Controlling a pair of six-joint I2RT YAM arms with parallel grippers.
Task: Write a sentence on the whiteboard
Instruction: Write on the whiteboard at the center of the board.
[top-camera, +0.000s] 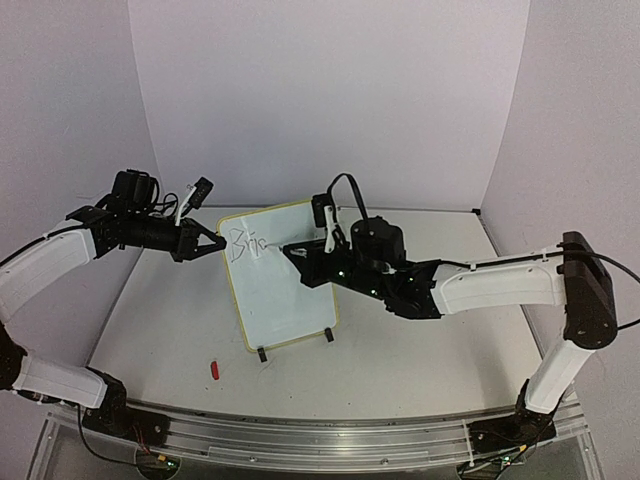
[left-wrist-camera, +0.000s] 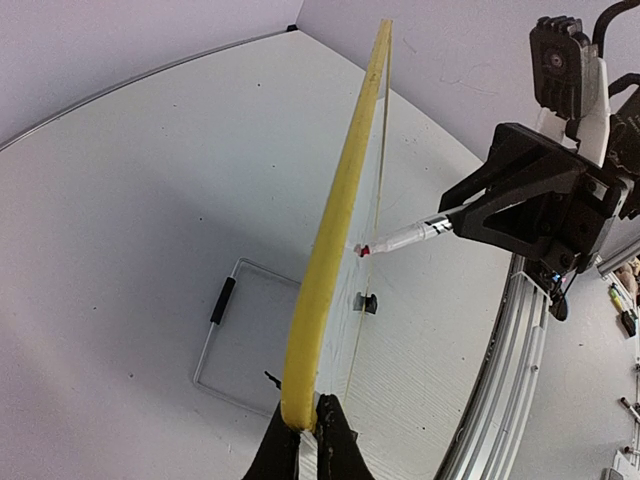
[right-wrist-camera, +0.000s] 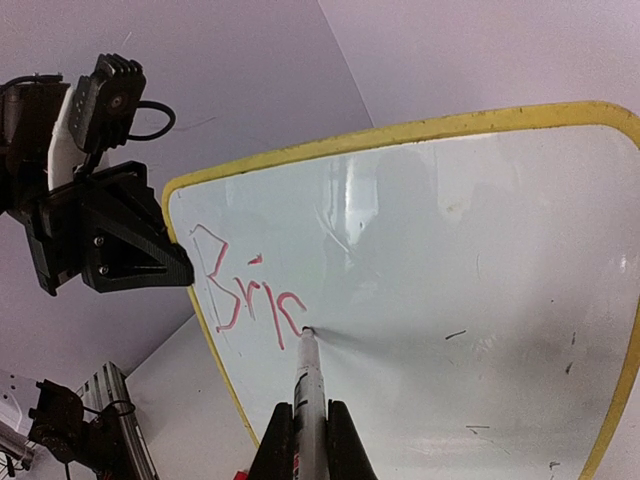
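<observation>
Right gripper (right-wrist-camera: 308, 418) sits bottom centre of the right wrist view, jaws closed tight on a marker (right-wrist-camera: 306, 372) that points straight up the frame. The marker tip rests against the whiteboard (right-wrist-camera: 460, 250) face, just lower right of the last red letter.

The sentence (right-wrist-camera: 245, 292) so far is red strokes in the board's upper left corner, reading roughly "Bric". The rest of the face carries only a few faint dark specks.

Left gripper (right-wrist-camera: 185, 268) comes in from the left of that frame. Its black fingers are pinched on the yellow rim beside the "B".

Left wrist view: left gripper (left-wrist-camera: 305, 425) at bottom centre, jaws narrow and clamped on the rim. The whiteboard (left-wrist-camera: 335, 220) is seen edge-on, running up the middle of the frame. The marker (left-wrist-camera: 405, 238) comes in from the right and its red tip meets the board face. Right gripper (left-wrist-camera: 480, 215) is behind it at mid right.

Top view: whiteboard (top-camera: 285, 295) stands upright at frame centre on two black feet (top-camera: 262, 353) on the table (top-camera: 420, 360), tilted back a little.
- left gripper (top-camera: 215, 243) holds the board's upper left edge
- right gripper (top-camera: 292, 250) is in front of the board's upper half
- marker (top-camera: 266, 248) reaches left to the writing

A small red object (top-camera: 214, 371) lies on the table at lower left, apart from the board. It is too small to identify.
</observation>
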